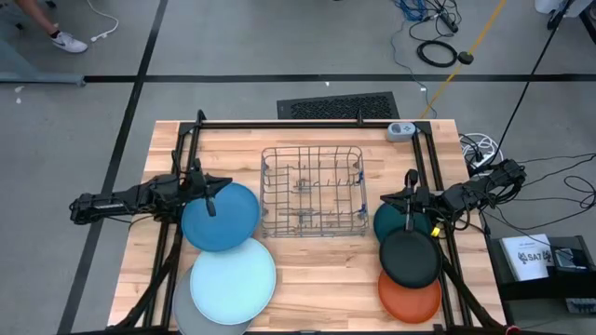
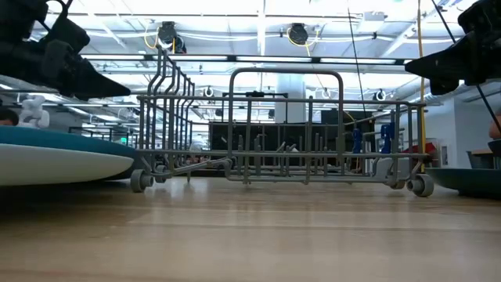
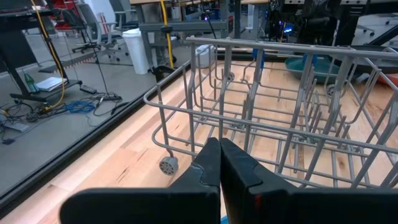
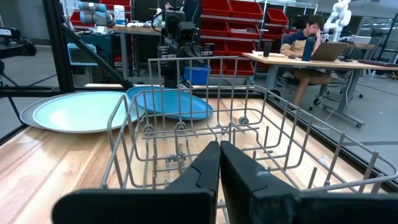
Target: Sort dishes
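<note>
Three large plates overlap at the table's left: medium blue, pale blue, and grey at the near edge. Three smaller plates overlap at the right: dark teal, black, orange. My left gripper is shut and empty above the medium blue plate, pointing at the wire rack; its shut fingers show in the left wrist view. My right gripper is shut and empty above the teal plate; its fingers show in the right wrist view.
The wire dish rack stands empty at the table's middle on small wheels. A black frame runs along the table's far and side edges. A small white device sits at the far right corner. Bare wood lies in front of the rack.
</note>
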